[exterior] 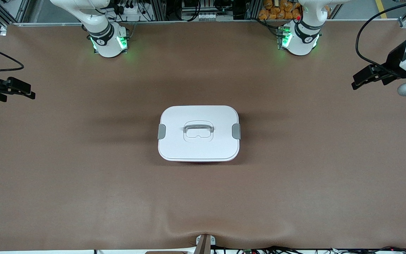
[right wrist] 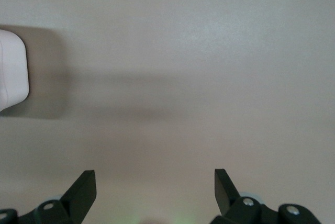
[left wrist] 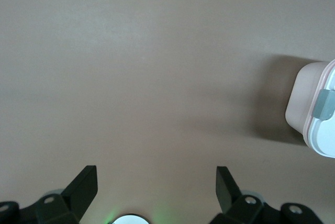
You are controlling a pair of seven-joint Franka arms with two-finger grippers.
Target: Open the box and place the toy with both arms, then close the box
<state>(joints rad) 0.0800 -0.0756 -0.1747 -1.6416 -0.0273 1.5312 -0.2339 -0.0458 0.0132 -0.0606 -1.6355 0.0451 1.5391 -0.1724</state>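
The box sits in the middle of the frame, flat on the brown table. Its white lid is on and lies level. A gray clip sits on the end toward the right arm, and a second clip sits on the end toward the left arm. Both look pressed down, so the lid is held shut. The handle lies flat in its dip on top.

No toy shows anywhere on the table. It may be inside the box, or it may be out of sight. The lid hides that.

The left gripper hangs over the table edge at the left arm's end, in the upper part of the frame. Its fingers are spread wide with nothing between them. The right gripper hangs over the table edge at the right arm's end, also wide open and holding nothing. Both stay well apart from the box, one at each end, so each faces a clip on its own side.

This could be a box that waits to be opened. It could also be a box shut again with the toy inside. The pictures fit both.
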